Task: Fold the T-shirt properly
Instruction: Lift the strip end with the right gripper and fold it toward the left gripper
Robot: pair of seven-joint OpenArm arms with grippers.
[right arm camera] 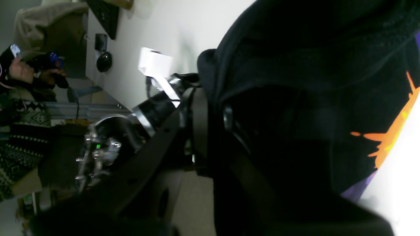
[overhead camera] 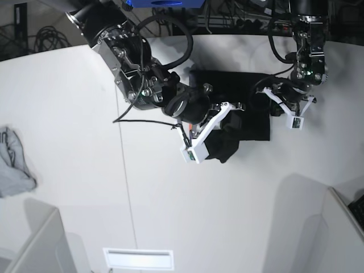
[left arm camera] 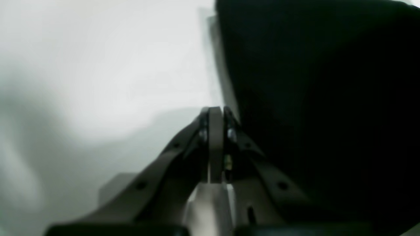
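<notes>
Shirt (overhead camera: 242, 99) half-folded on the table (overhead camera: 85, 170), one bunched corner pinched in the right gripper (overhead camera: 227, 128).
Left gripper (left arm camera: 215, 113), jaws together, pinches the cloth's edge; the lifted wad could slip or drag the flat layers askew.

Even overhead light fills the base view; the white worktop (overhead camera: 170, 199) is bright, with soft grey shadows at lower right. The left wrist view is badly blurred, its worktop a hazy grey-white and the T-shirt (left arm camera: 321, 98) featureless black. The right wrist view is dim, soft-focused, and blown out to white at right.
</notes>
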